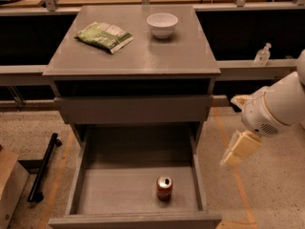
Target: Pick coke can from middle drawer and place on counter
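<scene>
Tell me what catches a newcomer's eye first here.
The red can stands upright near the front of the open drawer, right of centre. The pale claw hangs outside the drawer's right wall. A white bowl and green packet sit on the grey counter.

We look down on a grey cabinet. Its middle drawer (119, 187) stands open, with the coke can (164, 187) upright near the front, right of centre. On the counter (143, 58) sit a white bowl (162, 24) and a green packet (104, 36). The gripper (233, 157) hangs outside the drawer, to its right.
</scene>
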Available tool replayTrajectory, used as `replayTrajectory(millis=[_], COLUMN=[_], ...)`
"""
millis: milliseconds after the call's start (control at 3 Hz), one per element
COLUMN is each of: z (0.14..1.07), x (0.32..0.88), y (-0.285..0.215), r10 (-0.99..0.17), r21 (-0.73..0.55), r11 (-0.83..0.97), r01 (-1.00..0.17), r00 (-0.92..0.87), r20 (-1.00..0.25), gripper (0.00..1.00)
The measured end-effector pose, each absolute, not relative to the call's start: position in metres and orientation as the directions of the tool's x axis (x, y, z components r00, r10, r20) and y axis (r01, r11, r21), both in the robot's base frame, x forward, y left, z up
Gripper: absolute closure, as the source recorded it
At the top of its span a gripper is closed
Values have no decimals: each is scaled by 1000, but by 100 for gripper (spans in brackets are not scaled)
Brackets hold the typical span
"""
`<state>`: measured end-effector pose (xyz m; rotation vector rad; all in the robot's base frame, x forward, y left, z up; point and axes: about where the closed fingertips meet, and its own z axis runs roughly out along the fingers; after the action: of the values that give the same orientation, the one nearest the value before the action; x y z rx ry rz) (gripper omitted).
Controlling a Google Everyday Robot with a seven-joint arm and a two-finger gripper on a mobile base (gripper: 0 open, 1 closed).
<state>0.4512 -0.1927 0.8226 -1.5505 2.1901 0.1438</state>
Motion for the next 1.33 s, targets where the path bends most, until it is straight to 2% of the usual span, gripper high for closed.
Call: replayTrajectory(millis=[667, 1333], z=[807, 721], x=[452, 454], y=[-190, -186], r10=[-863, -830], r21=[-155, -77], r11=[402, 426], r01=[-902, -901], r00=[-316, -355], r20=[-395, -431], gripper=[0, 0])
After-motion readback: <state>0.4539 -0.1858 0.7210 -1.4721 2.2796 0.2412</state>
